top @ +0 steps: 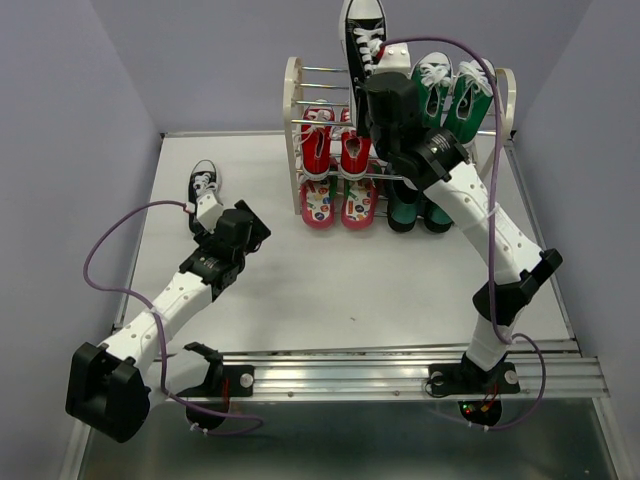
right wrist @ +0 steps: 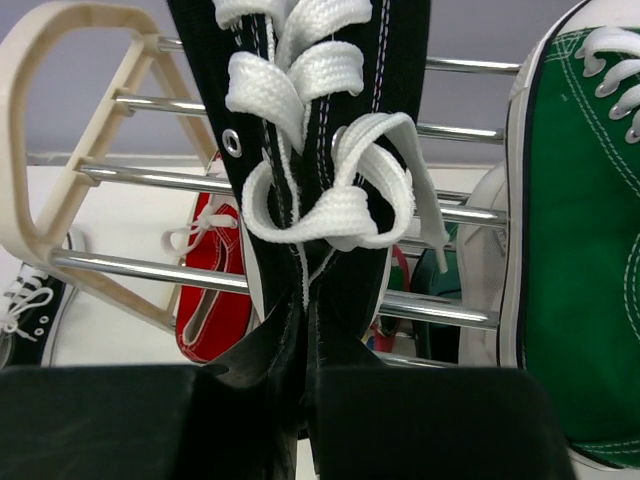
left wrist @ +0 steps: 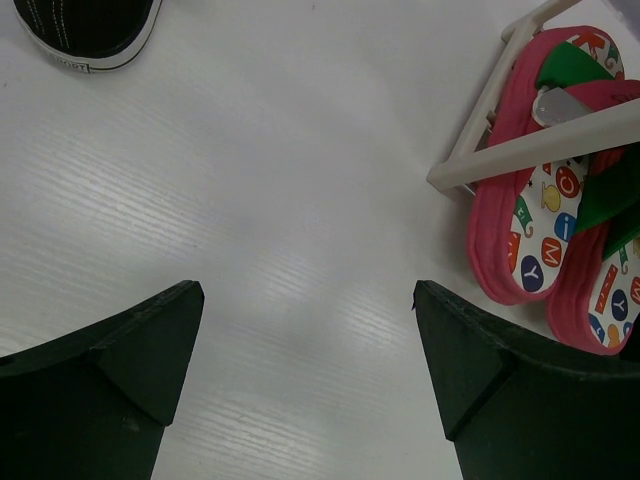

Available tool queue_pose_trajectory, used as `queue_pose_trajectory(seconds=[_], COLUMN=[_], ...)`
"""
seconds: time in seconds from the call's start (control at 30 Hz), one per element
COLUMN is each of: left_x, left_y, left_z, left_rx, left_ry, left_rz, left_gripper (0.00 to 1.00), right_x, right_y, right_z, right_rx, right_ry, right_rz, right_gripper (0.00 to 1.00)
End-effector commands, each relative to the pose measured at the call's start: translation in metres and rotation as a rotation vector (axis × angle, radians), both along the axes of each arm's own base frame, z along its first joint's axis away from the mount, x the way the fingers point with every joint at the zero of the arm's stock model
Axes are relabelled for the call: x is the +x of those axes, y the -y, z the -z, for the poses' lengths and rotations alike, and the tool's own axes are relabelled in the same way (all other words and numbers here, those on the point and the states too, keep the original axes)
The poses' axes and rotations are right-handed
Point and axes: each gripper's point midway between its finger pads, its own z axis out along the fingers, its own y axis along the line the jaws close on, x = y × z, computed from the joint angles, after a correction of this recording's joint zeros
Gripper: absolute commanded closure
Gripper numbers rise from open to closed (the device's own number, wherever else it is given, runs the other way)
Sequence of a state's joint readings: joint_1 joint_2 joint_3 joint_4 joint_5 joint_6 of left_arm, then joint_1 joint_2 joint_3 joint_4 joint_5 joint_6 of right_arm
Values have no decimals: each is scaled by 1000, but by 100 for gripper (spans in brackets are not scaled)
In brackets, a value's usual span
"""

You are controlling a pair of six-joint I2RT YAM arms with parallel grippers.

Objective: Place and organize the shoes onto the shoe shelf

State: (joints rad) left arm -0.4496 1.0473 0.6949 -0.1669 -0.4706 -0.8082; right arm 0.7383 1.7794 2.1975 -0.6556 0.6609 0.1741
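Lavender walls (top: 200, 60) close in a white table (top: 300, 290); the shelf (top: 293, 110) stands at its far edge.

Little writing can be read. The flip-flops (top: 340, 205) carry printed letters in coloured discs on their footbeds, a Y and an M among them. A small label on the sole edge of the second black sneaker (top: 204, 181) is too small to read.

The right gripper (right wrist: 305, 395) is clamped on the heel end of a black sneaker (top: 362, 30). It holds the sneaker toe-up over the left half of the top tier. Whether the sneaker touches the rods I cannot tell. Just to its right, green sneakers (top: 450, 90) fill the other half of that tier, close to the gripper's body. A purple cable (top: 470, 60) arcs over them.

Below, red sneakers (top: 335, 150) sit on the middle left. The flip-flops are bottom left and dark boots (top: 415, 210) bottom right.

The left gripper (left wrist: 305, 340) hangs with its fingers wide apart. Only white tabletop shows between them. The second black sneaker lies just beyond it, and the shelf's left frame is off to its right.
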Motion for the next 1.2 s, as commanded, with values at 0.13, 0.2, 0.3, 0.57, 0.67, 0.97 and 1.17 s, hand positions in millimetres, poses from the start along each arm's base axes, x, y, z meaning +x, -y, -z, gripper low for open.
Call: queue_pose_trajectory(seconds=[0.13, 0.2, 0.3, 0.57, 0.67, 0.97, 1.17], left_x=[2, 3, 2, 3, 3, 4, 2], left_y=[-5, -5, -4, -2, -3, -3, -6], left_z=[1, 0, 2, 6, 7, 5, 5], left_rx=[15, 14, 15, 15, 17, 20, 22], left_ry=[5, 4, -2, -13, -18, -19, -19], left_rz=[-11, -10, -7, 0, -3, -3, -14], left_gripper=[1, 1, 1, 1, 1, 1, 1], right_x=[-6, -4, 0, -3, -3, 15, 29], right_y=[2, 6, 11, 12, 15, 23, 26], right_z=[-56, -54, -50, -63, -59, -36, -23], right_rx=[207, 208, 201, 221, 211, 189, 180], right_ry=[87, 82, 80, 100, 94, 60, 41], right_rz=[-32, -15, 24, 15, 30, 97, 120], right_gripper=[99, 99, 99, 99, 99, 95, 89])
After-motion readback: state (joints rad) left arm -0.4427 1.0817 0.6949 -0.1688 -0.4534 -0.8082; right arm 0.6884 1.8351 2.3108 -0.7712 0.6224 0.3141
